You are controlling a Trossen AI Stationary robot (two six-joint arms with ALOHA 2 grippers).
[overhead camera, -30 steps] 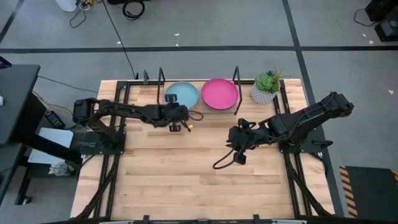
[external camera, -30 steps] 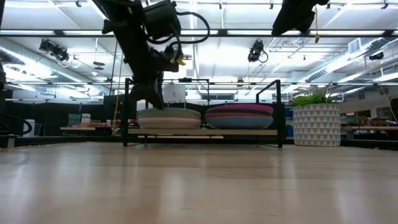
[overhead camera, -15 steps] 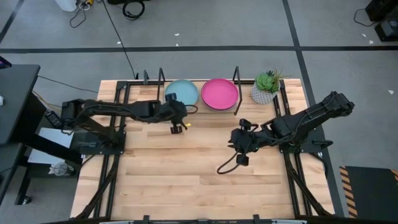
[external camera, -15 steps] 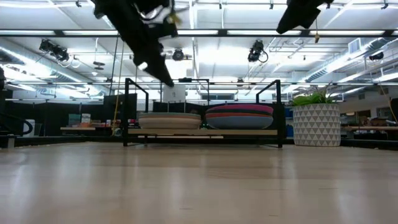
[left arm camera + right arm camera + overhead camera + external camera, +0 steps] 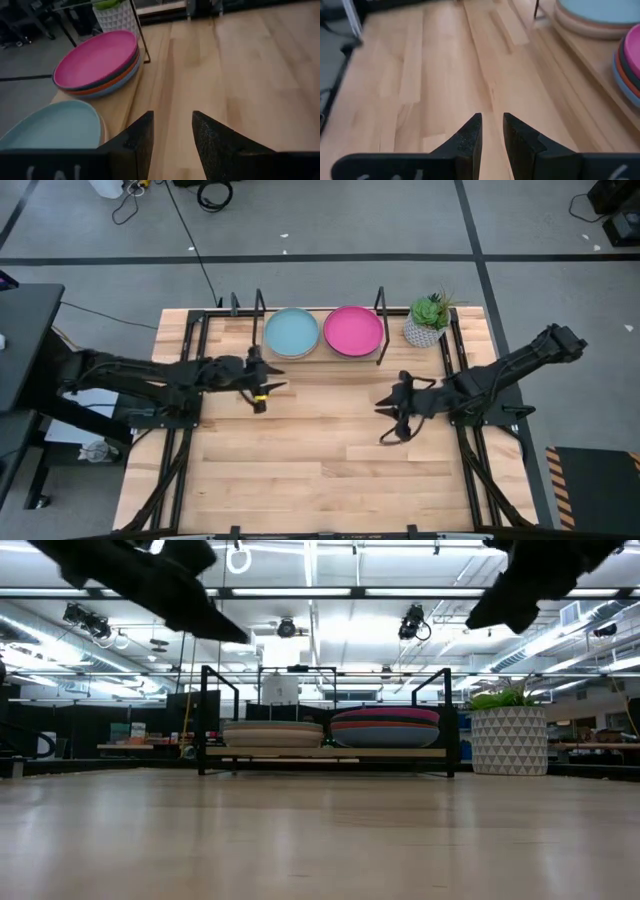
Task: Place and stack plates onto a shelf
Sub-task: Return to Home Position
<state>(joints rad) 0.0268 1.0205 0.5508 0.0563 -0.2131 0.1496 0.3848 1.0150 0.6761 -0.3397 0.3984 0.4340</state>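
Two stacks of plates stand side by side on the shelf (image 5: 320, 358) at the table's far edge. The left stack (image 5: 272, 732) is topped by the light teal plate (image 5: 292, 333). The right stack (image 5: 385, 726) is topped by the pink plate (image 5: 353, 330), with orange, dark teal and blue rims under it (image 5: 107, 82). My left gripper (image 5: 262, 383) hovers open and empty above the table, near of the light teal plate (image 5: 50, 125). My right gripper (image 5: 392, 412) hovers over the table's right half, near of the pink plate, its fingers (image 5: 470, 132) a narrow gap apart and empty.
A potted plant (image 5: 427, 322) in a white patterned pot (image 5: 508, 738) stands right of the shelf. Black upright frames (image 5: 215, 715) close the shelf's ends. Bare wooden tabletop (image 5: 320, 470) stretches across the near half.
My left gripper has drawn back from the light teal stack toward the table's left and near edge, rising clear of the shelf in the low view. My right gripper has moved a little toward the table's right edge. The plates have stayed in place.
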